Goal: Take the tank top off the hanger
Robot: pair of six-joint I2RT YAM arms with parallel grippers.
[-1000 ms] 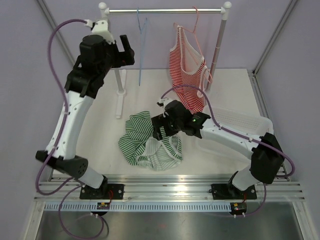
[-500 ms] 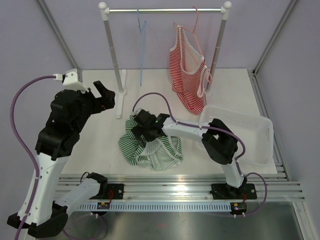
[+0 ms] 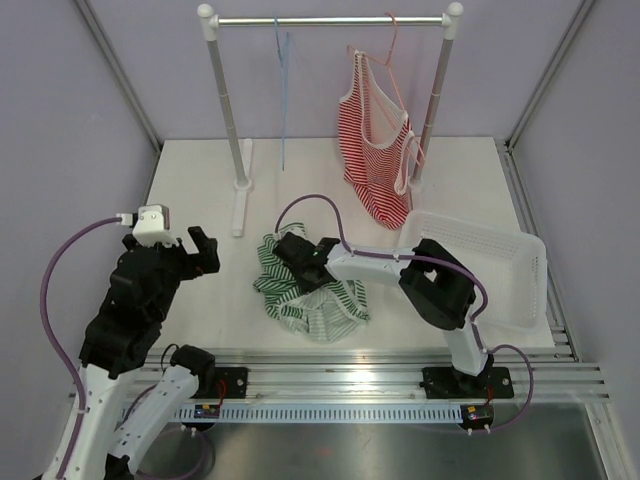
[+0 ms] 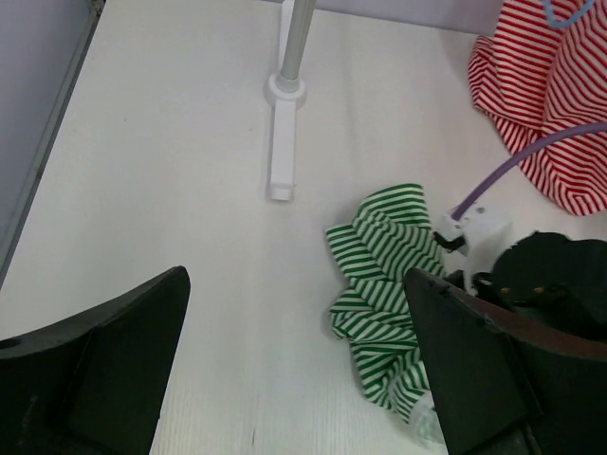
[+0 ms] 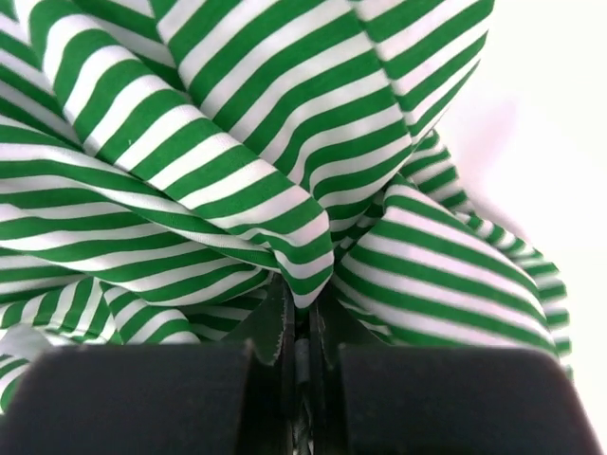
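A red-striped tank top (image 3: 372,150) hangs on a pink hanger (image 3: 388,55) at the right end of the rail; the left wrist view shows it too (image 4: 541,95). A green-striped tank top (image 3: 312,300) lies crumpled on the table, off any hanger. My right gripper (image 3: 292,272) is shut on a fold of the green tank top (image 5: 237,142), the cloth pinched between its closed jaws (image 5: 302,318). My left gripper (image 3: 185,250) hangs open over the near left of the table, nothing between its fingers (image 4: 296,280), with the green tank top (image 4: 389,275) to its right.
A bare blue hanger (image 3: 284,80) hangs on the rail (image 3: 330,20) of the white rack, whose left foot (image 4: 285,142) stands on the table. A white basket (image 3: 500,260) lies at the right. Frame posts rise at the back corners.
My left arm came down from the rack to the near left, still open. My right gripper came down onto the green tank top, shut on a fold, and the cloth bunched.
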